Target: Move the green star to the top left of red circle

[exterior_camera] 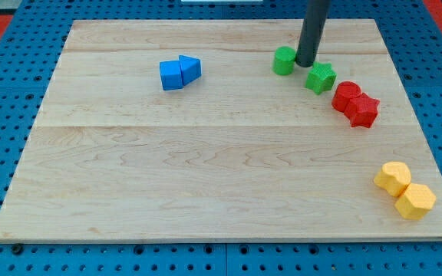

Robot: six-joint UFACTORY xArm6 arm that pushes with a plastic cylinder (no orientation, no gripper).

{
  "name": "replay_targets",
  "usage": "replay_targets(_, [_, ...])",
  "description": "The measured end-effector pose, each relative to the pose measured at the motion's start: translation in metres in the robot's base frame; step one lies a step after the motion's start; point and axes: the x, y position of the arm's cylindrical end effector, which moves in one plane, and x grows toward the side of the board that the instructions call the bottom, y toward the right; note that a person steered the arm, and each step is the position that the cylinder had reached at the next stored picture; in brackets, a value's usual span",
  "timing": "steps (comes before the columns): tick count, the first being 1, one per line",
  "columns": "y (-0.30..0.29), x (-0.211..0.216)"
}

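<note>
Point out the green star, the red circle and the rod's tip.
green star point(321, 77), camera view, its top face.
red circle point(346, 95), camera view, its top face.
my tip point(306, 64), camera view, the rod's very end, between the two green blocks.

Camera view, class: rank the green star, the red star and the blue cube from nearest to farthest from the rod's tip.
From my tip:
1. Green star, just to the tip's lower right.
2. Red star, further right and lower.
3. Blue cube, far off to the view's left.
</note>
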Motion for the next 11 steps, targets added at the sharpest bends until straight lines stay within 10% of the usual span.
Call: replay_targets(11, [0.081, -0.013])
